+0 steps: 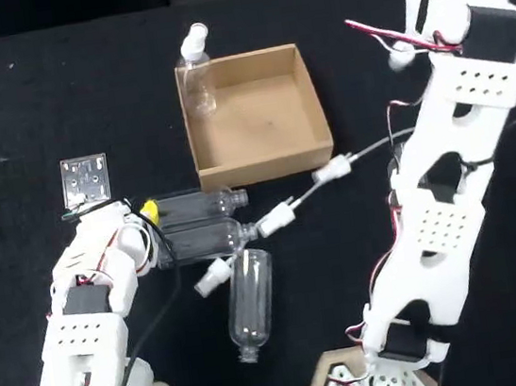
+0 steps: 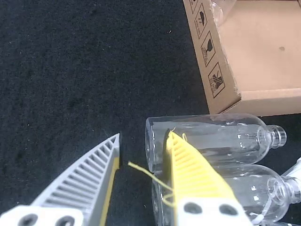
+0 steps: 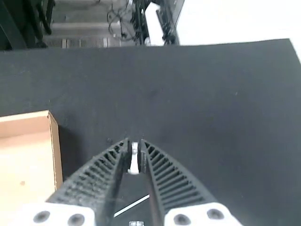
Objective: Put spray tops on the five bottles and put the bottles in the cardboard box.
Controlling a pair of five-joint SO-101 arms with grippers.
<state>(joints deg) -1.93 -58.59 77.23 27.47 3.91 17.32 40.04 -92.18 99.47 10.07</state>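
We judge capping is in hand. Our left claw (image 2: 143, 137), spread, lies low left of the table's middle, at the bases of two bare bottles (image 1: 193, 206) by the box's (image 1: 264, 165) near wall. Next it must close on one and steady it. One topped bottle (image 1: 195, 73) stands in the box's far left corner. The right claw (image 3: 134, 142), beyond the box's right wall, pinches a spray top (image 3: 134, 162).
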